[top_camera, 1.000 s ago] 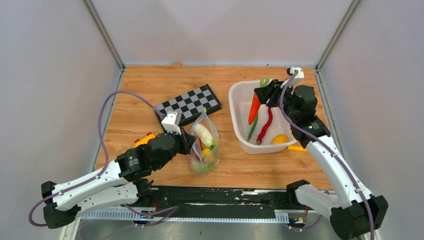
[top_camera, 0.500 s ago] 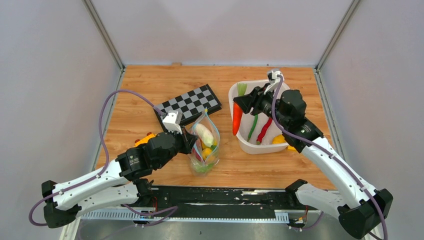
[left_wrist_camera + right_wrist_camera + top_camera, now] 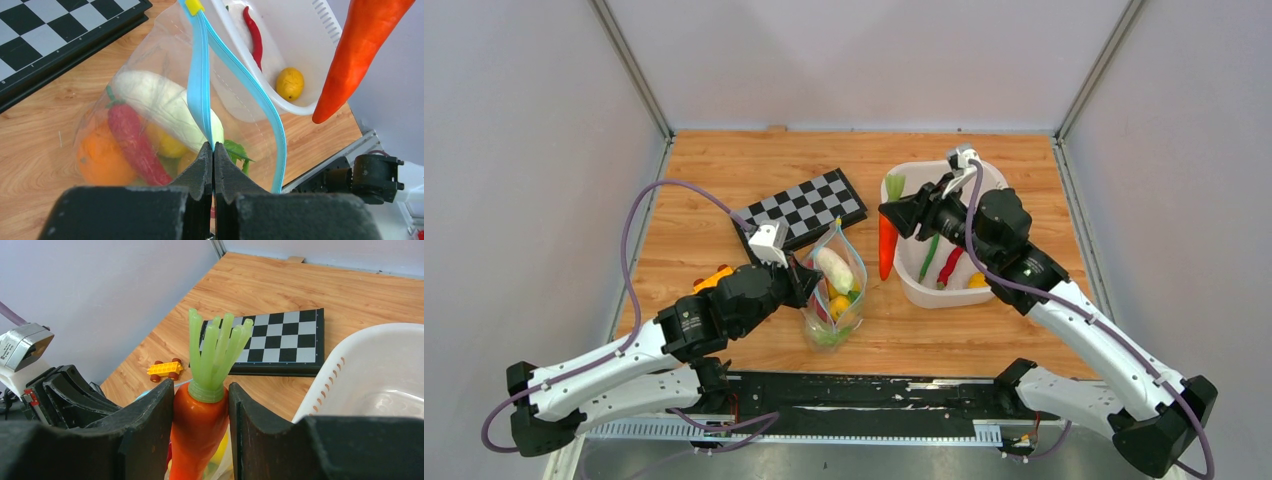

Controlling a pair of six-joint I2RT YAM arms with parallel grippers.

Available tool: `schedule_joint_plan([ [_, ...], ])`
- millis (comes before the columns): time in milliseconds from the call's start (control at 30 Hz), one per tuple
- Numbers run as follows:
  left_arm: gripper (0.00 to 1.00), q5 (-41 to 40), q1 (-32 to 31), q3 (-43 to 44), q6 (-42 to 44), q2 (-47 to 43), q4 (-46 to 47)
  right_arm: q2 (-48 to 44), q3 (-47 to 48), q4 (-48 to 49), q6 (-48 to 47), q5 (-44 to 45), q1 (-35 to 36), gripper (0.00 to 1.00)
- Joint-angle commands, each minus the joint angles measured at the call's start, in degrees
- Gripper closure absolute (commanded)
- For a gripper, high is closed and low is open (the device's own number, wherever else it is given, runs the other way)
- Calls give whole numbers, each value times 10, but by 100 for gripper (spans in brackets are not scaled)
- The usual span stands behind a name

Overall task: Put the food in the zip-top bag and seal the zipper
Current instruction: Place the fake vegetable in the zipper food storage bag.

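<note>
Bag (image 3: 834,290): standing upright on the table (image 3: 724,170) between the chessboard (image 3: 809,205) and the basket (image 3: 954,300), mouth gaping upward; radish (image 3: 165,102), red pepper (image 3: 135,145) and orange (image 3: 97,157) are lying inside.
Left claw (image 3: 213,150): pinching fully shut on the near lip of the zipper (image 3: 200,85), holding that lip up so the two blue lips are standing apart.
Right claw (image 3: 200,395): standing partly closed, gripping the carrot (image 3: 887,247) by its crown just below the green stalks.
Carrot: hanging tip-down in the air at the basket's left rim, beside the bag's far lip, not yet over the mouth.
Step in hand: probably carrying the carrot across to the mouth.
Doing it well: centring the tip over the gap between the lips, lowering it tip-first past the zipper before letting go, and aiming beside the radish, which is filling much of the opening.
Risk: the far lip is hanging free, so a carrot brushing it could be folding the mouth shut or tipping the bag.
Around: lemon (image 3: 290,83) and chili (image 3: 254,35) are waiting in the basket; toy car (image 3: 714,278) is sitting by the left arm.
In the way: only the far lip and the radish.
</note>
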Motion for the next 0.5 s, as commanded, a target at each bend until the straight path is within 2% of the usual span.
schedule_joint_plan([
  [0, 100, 1, -2, -3, -12, -12, 31, -11, 21, 37, 4, 1, 16, 78],
  [467, 100, 11, -2, -4, -20, -19, 33, -4, 5, 89, 13, 62, 75, 77],
])
